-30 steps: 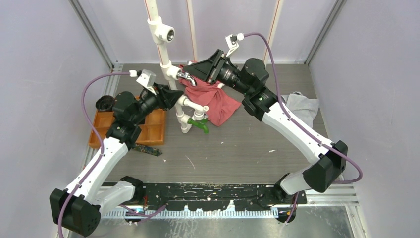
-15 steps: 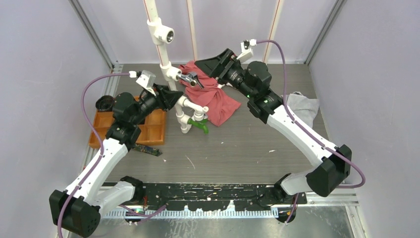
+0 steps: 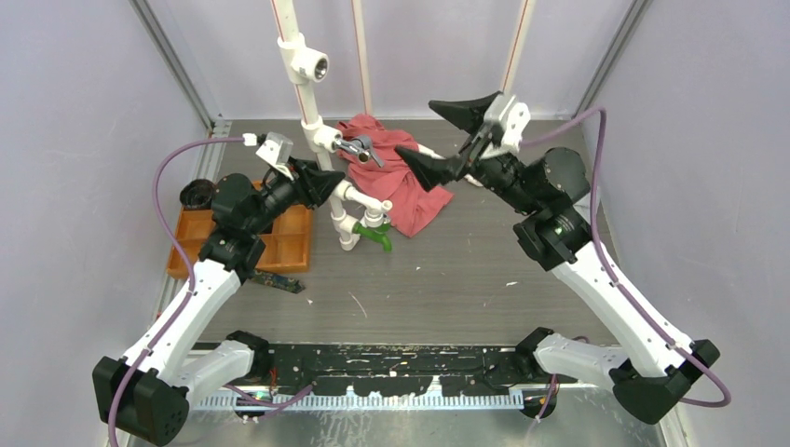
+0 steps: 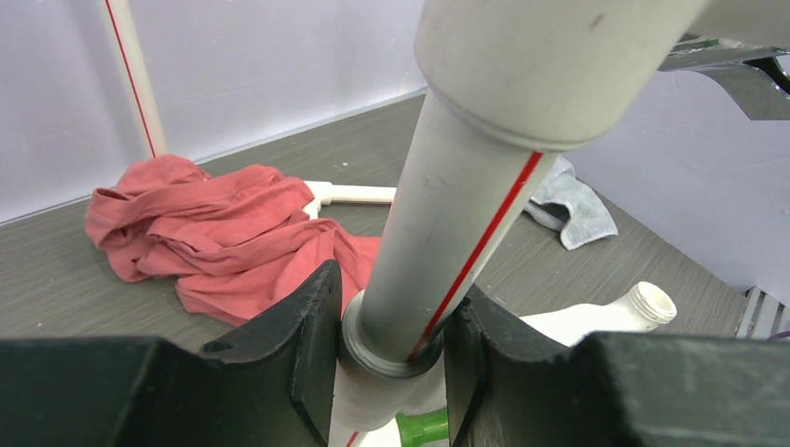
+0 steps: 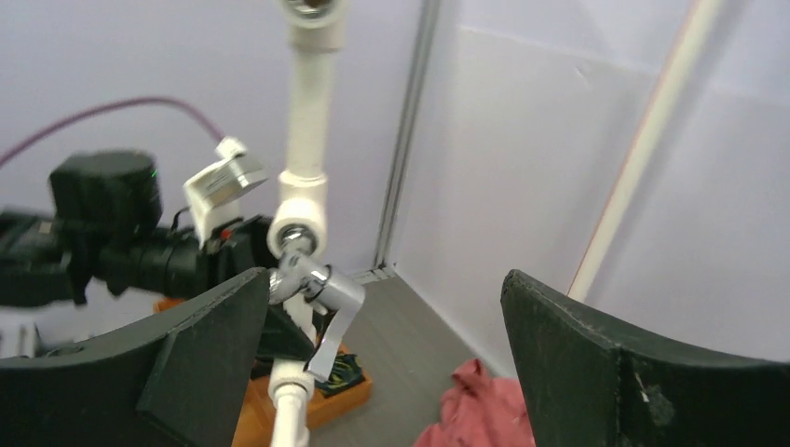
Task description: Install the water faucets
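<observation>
A silver water faucet [image 3: 359, 146] sits in the middle tee of the upright white pipe [image 3: 303, 102], its spout pointing right. In the right wrist view the same faucet [image 5: 326, 298] hangs just beyond my left finger, untouched. My right gripper [image 3: 415, 128] stands open a short way to the faucet's right, with nothing between its fingers [image 5: 633, 363]. My left gripper [image 4: 391, 326] is shut on the white pipe [image 4: 447, 214] just above a lower fitting. A green tap [image 3: 377, 237] hangs from the pipe's bottom branch and shows as a green stub [image 4: 424, 428] below my left jaws.
A red cloth [image 3: 401, 186] lies behind the pipe, a grey cloth [image 3: 568, 200] at the right wall. An orange tray [image 3: 279, 237] and a black round object [image 3: 197, 194] sit at the left. An open tee [image 3: 307, 60] sits in the upper part of the pipe.
My right gripper opened, let go of the silver faucet and drew back to the right. The faucet stays in the tee. The left arm has not moved.
</observation>
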Controlling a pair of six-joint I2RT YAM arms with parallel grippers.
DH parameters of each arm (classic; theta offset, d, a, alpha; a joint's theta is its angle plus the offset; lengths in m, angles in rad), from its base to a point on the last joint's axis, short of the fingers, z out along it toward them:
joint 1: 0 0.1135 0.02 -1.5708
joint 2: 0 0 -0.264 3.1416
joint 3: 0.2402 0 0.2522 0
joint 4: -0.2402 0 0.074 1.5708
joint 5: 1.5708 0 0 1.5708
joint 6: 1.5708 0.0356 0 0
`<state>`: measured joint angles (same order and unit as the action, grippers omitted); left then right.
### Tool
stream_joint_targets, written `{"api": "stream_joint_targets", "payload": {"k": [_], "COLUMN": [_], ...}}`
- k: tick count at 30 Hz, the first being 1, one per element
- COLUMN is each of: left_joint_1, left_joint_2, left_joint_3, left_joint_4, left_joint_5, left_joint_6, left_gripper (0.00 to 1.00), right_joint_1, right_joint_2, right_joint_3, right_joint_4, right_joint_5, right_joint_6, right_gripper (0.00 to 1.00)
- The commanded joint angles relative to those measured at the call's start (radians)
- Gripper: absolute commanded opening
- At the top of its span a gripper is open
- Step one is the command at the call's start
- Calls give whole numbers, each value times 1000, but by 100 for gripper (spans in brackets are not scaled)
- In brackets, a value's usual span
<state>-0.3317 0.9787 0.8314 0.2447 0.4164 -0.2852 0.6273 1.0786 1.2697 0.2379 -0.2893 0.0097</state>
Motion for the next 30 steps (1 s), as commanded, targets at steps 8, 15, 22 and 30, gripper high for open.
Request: {"api": "stream_joint_targets", "payload": {"k": [8, 15, 22, 30], "left_joint_1": [-4, -9, -14, -17], "left_joint_2": [2, -3, 1, -8], "left_joint_3": [33, 35, 36, 34], "left_joint_4": [5, -11, -13, -18], "left_joint_5": [11, -3, -13, -15], "left_joint_6": [-128, -118, -121, -114], "left_gripper": [0, 0, 0, 0], "right_joint_1": [26, 42, 62, 63], "right_joint_2": [67, 196, 308, 331], "right_joint_3": [23, 131, 206, 228], "right_joint_4": [28, -38, -12, -27], "right_joint_5": [-340, -379, -319, -274], "right_joint_6": [-481, -495, -314, -88], "right_gripper": [99, 98, 78, 33]}}
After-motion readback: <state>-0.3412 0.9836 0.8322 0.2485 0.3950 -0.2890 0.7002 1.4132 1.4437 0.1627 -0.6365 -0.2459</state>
